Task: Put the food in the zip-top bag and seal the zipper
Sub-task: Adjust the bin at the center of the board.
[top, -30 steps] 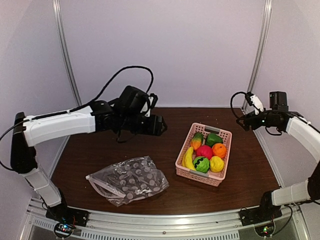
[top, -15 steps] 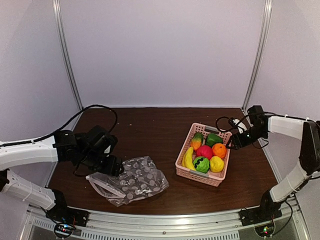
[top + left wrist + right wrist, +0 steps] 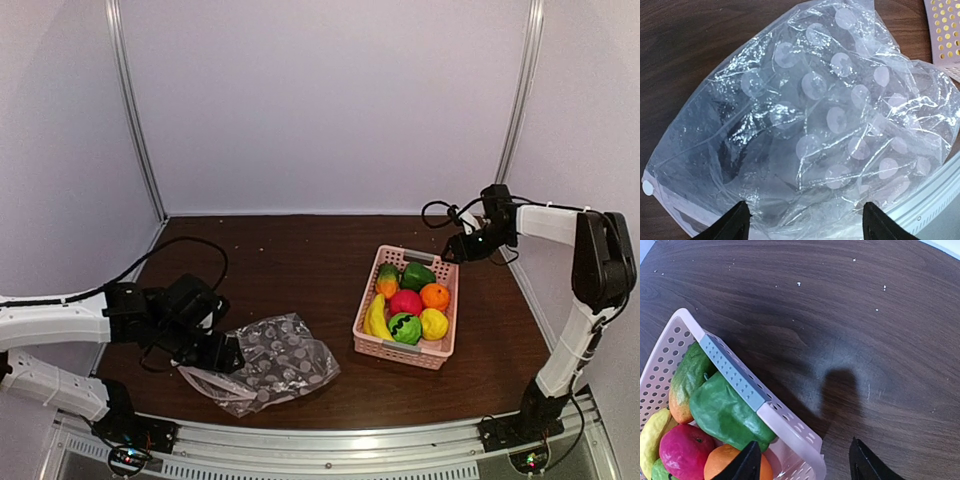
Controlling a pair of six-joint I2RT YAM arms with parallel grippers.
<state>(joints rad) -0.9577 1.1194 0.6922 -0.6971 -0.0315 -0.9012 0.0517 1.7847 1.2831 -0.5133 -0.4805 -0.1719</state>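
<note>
Left wrist view: left claw spread above the zip-top bag at the desk's front edge, likely to grasp it.

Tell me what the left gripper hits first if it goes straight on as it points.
Most likely the crinkly clear plastic bag with dots, which fills the wrist view just ahead of the open left gripper. Nothing shows between them, though depth is unclear.

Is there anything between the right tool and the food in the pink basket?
Nothing covers the food from above. The right tool hangs open over the far corner of the basket, so only its grey strip lies near the path to the green pepper.
</note>
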